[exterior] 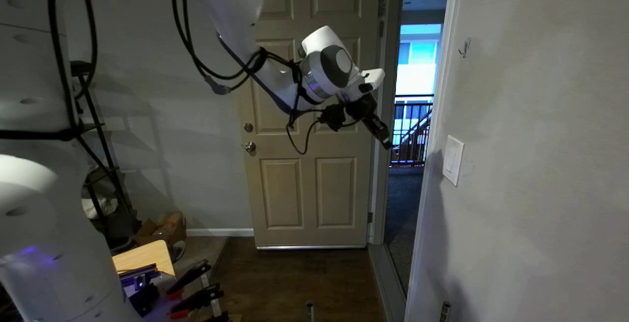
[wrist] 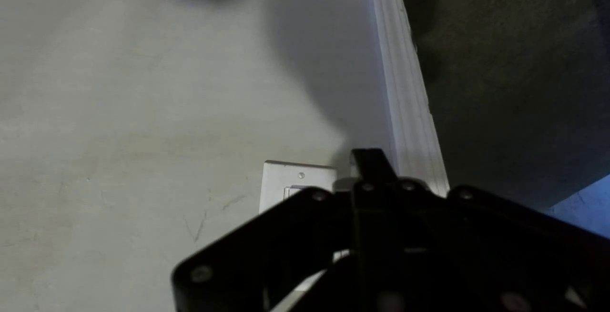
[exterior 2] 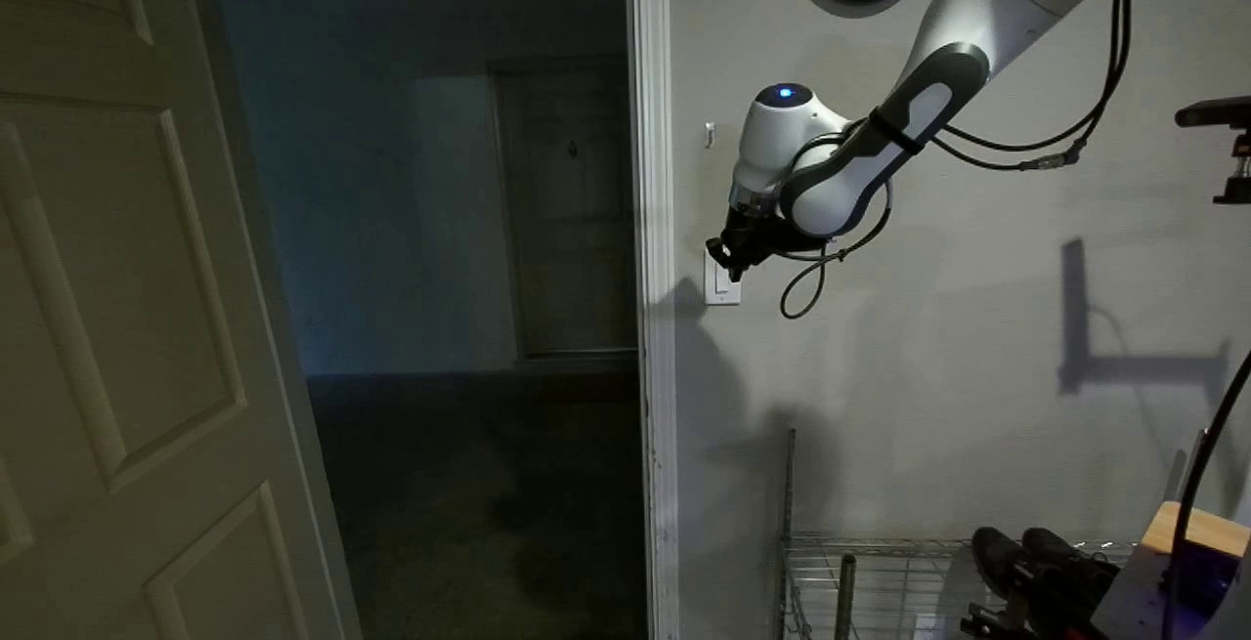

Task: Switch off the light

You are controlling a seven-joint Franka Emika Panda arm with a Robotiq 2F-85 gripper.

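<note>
Jaws clenched together, nothing seen between them; would serve as a blunt poker. Target just beyond the jaws. In an exterior view a gap shows between them and the white upright rectangular switch plate (exterior: 452, 161), so no contact read; in an exterior view they mask its upper part, leaving the slim white plastic rocker (exterior 2: 724, 284) partly exposed below. Wrist view: plate beside the jaws, partly hidden by them. Rocker setting not readable.

Step in hand (judged): approach to the plate, press not yet made. Next move calls for a small sideways shift away from the white wooden door trim (wrist: 407, 88), toward which the jaws look biased, then a straight, gentle push onto the rocker. Which half to press: cannot tell. The light itself: not seen; soft dark shadows (wrist: 343, 64) on the pale grey wall (wrist: 167, 112) suggest it is on.

Pose: white-and-grey jointed arm (exterior 2: 938, 83) slopes down from above the jaws, wrist bent, jaws pitched downward and toward the wall.

Farther out: small metal wall hook (exterior 2: 710, 135) above the jaws; beige panelled door (exterior: 334, 145) well behind them; farthest, beyond the jaws, a bright blue-lit glass window (exterior: 417, 61).
</note>
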